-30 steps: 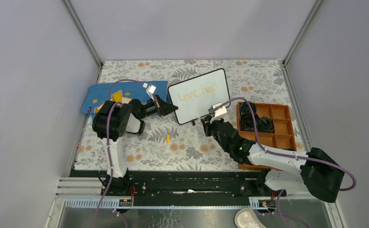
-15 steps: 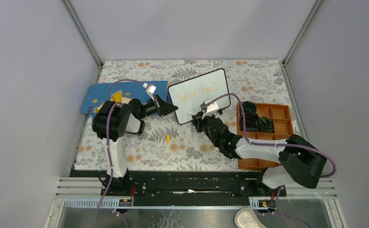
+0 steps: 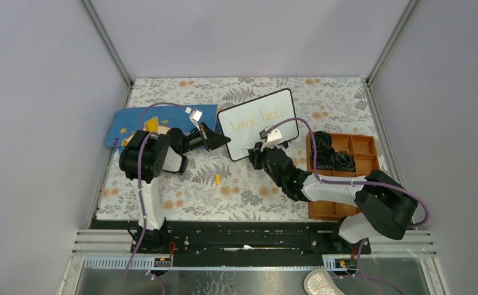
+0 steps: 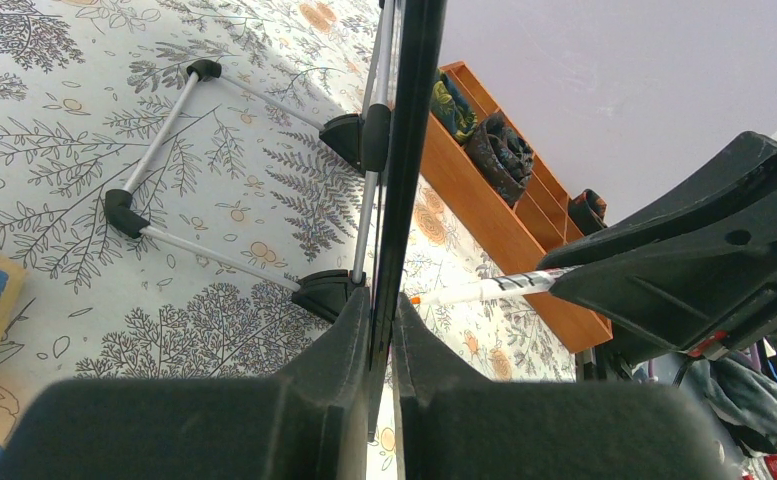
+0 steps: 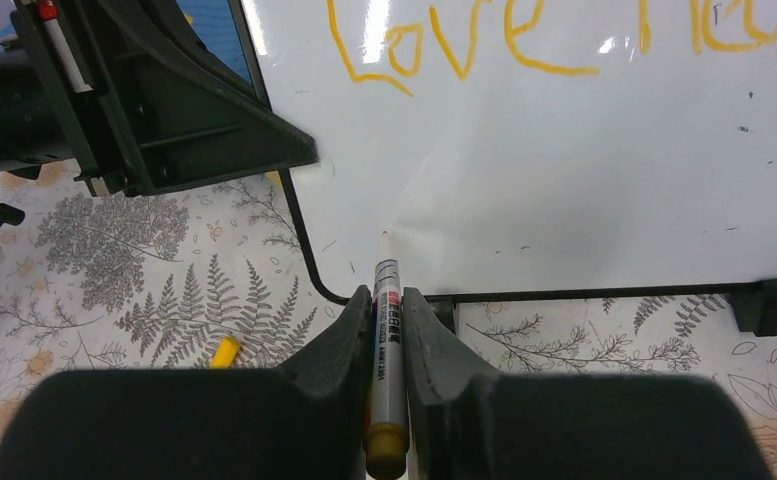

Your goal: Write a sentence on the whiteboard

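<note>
right hand (image 5: 386,298) slid left; one marker (image 5: 384,283), one whiteboard (image 5: 584,170), two words (image 3: 246,123).

An orange tray (image 3: 363,145) and blue mat (image 3: 128,120) lie on floral cloth (image 3: 242,192).

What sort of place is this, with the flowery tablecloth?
Probably a robotics lab test cell: a left arm and right arm bolted along the near edge of the table, plain grey walls boxing it in, and practice props like the whiteboard and marker.
</note>
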Action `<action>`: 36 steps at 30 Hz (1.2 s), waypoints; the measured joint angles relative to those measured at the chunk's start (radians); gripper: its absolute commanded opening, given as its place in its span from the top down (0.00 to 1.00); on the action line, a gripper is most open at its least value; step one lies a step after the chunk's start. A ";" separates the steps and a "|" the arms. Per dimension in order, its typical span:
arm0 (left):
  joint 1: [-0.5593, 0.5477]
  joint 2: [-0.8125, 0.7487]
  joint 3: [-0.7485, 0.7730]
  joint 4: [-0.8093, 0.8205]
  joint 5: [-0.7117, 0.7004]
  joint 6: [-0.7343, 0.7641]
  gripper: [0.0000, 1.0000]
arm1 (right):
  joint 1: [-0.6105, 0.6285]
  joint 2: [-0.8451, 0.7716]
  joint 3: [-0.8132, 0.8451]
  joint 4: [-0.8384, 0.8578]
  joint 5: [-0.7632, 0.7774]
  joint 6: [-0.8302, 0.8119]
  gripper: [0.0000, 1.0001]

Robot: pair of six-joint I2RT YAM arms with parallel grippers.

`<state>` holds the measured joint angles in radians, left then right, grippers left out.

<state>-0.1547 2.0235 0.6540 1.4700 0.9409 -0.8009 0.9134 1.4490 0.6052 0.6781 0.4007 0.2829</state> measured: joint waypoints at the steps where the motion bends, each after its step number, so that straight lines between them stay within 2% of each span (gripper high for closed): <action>1: 0.000 0.000 0.000 0.000 0.000 0.000 1.00 | 0.000 0.004 0.001 -0.001 0.000 0.002 1.00; 36: -0.001 0.000 0.000 -0.006 0.000 0.008 1.00 | 0.000 0.067 0.073 -0.041 0.057 0.009 1.00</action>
<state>-0.1555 2.0235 0.6540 1.4643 0.9405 -0.7929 0.9134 1.5158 0.6785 0.6373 0.4580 0.2920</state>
